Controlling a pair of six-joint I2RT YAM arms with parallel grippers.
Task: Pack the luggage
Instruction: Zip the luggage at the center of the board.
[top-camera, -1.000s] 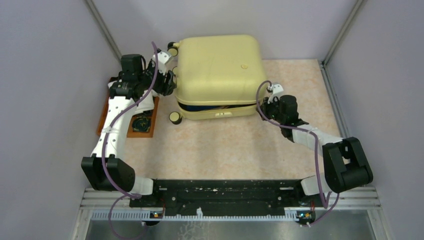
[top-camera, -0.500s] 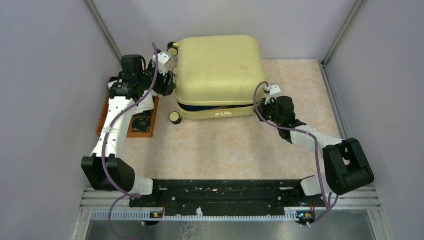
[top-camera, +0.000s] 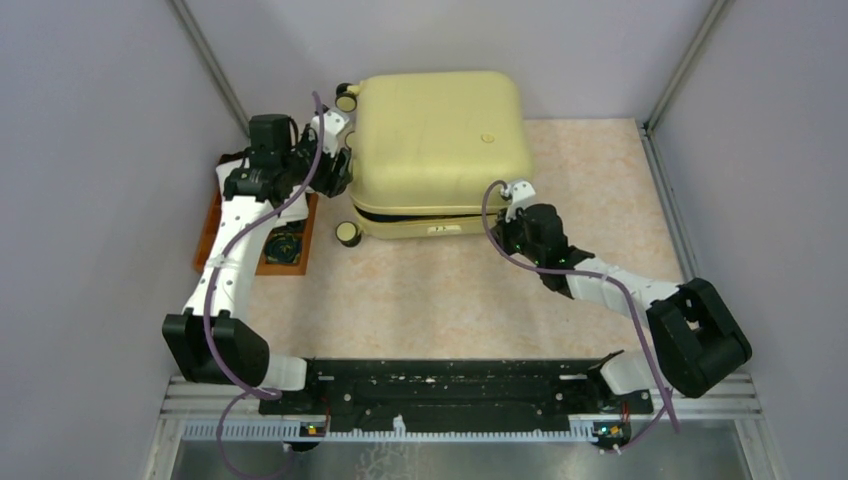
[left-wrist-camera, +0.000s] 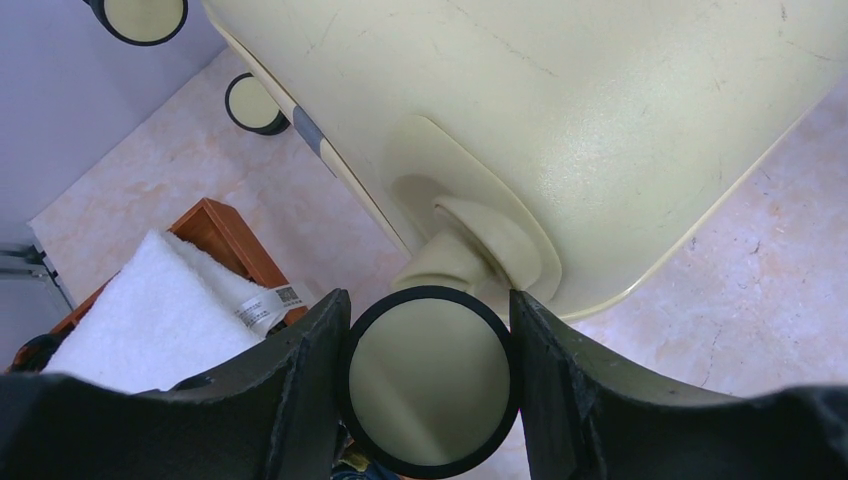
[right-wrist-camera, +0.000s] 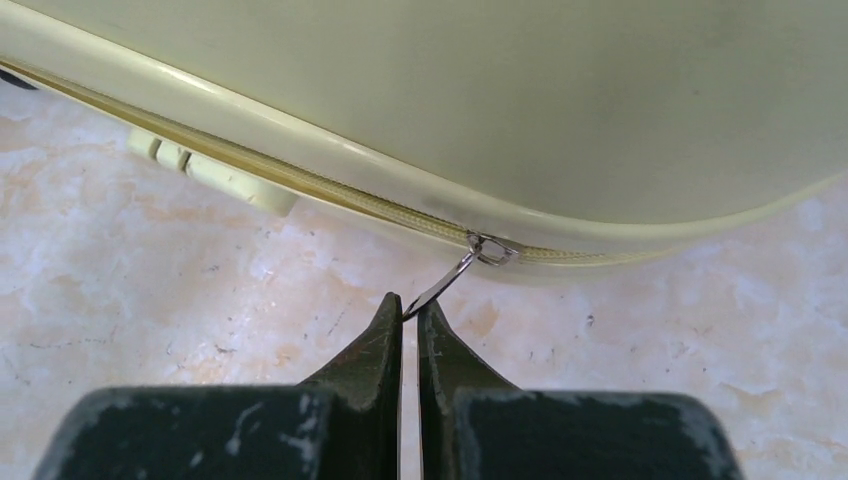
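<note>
Right jaws pinching zipper pull (right-wrist-camera: 447, 281), shifted left along luggage (top-camera: 440, 140) front

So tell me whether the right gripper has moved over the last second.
Yes. The right gripper slid left along the luggage front edge, toward its pale tab, fingers pinched on the zipper pull.

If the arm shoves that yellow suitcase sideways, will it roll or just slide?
Probably slide: the suitcase lies flat on its shell, wheels pointing sideways. The hard shell should stay stiff. The left claw gripping one wheel and the right claw pinching the zipper pull would likely resist any shove.
</note>
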